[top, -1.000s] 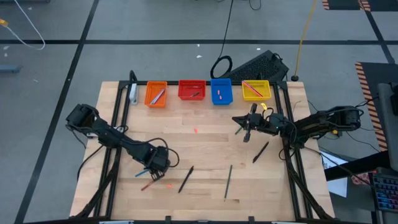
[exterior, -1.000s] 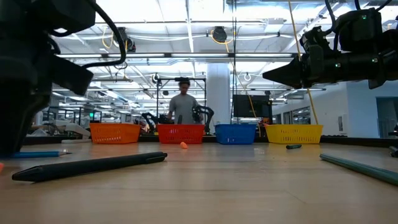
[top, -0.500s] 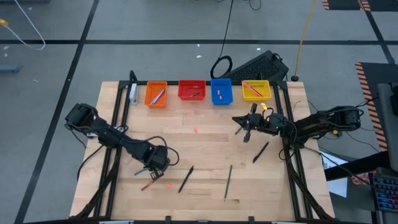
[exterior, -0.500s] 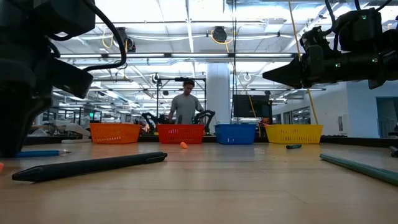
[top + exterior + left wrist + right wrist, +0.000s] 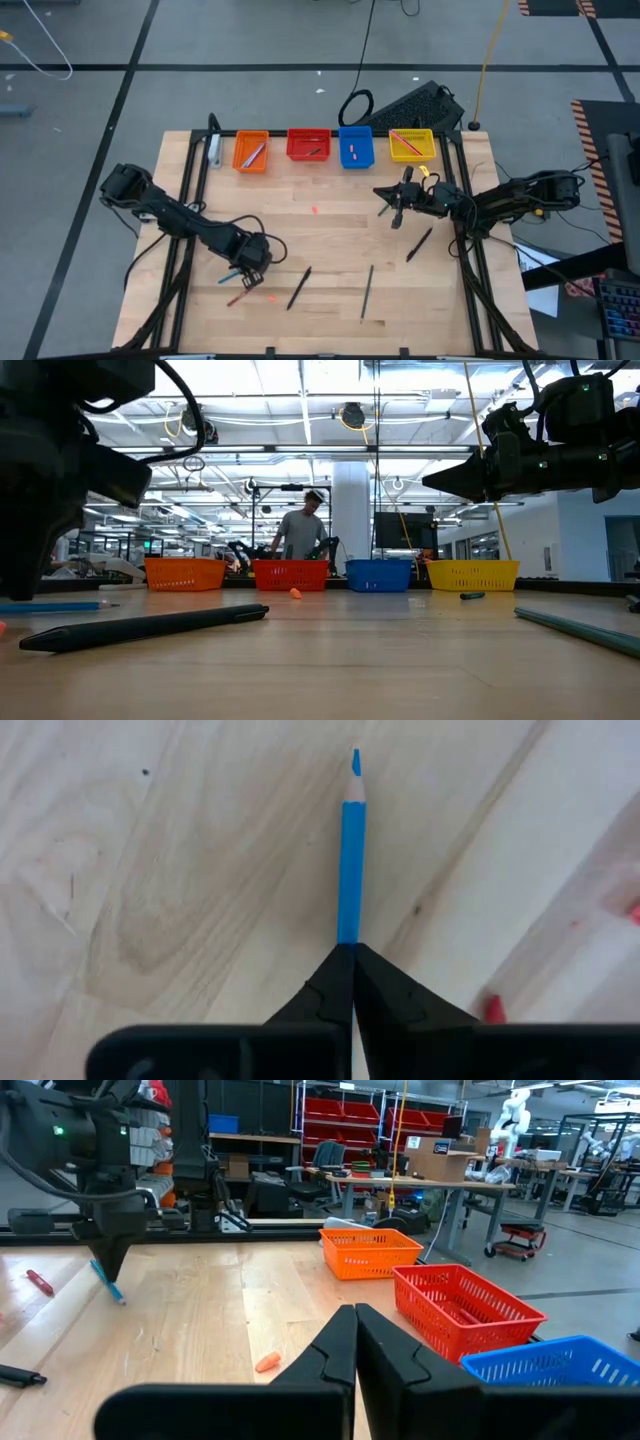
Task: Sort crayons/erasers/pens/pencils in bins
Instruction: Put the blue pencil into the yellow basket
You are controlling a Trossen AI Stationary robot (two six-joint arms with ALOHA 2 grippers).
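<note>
4 bins (image 5: 309,146) are lined up along the table's far edge, orange, red, blue and yellow, each already holding at least 1 item. The step in hand is judged to be a pick-up: the left gripper (image 5: 352,952) is clamped on a blue pencil (image 5: 350,860), whose sharpened tip points away from the fingers over the bare wood. In the right wrist view the pencil hangs tilted from the left gripper (image 5: 108,1272) with its tip at or just above the table; contact cannot be told. In the high view this gripper (image 5: 248,262) sits near the table's front-left part, well apart from the bins.

The right gripper (image 5: 392,204) is held above the table's right half, nearer the bins, with its fingers pressed together on nothing.

Still loose on the table are a red crayon (image 5: 237,297) just beside the left gripper, 3 dark sticks (image 5: 299,286) nearer the front and right, and a small orange-red eraser (image 5: 295,593) toward the bins.

The next move is judged to call for a clean lift and a carry across the table to whichever bin collects such sticks, with the grip kept firm.
</note>
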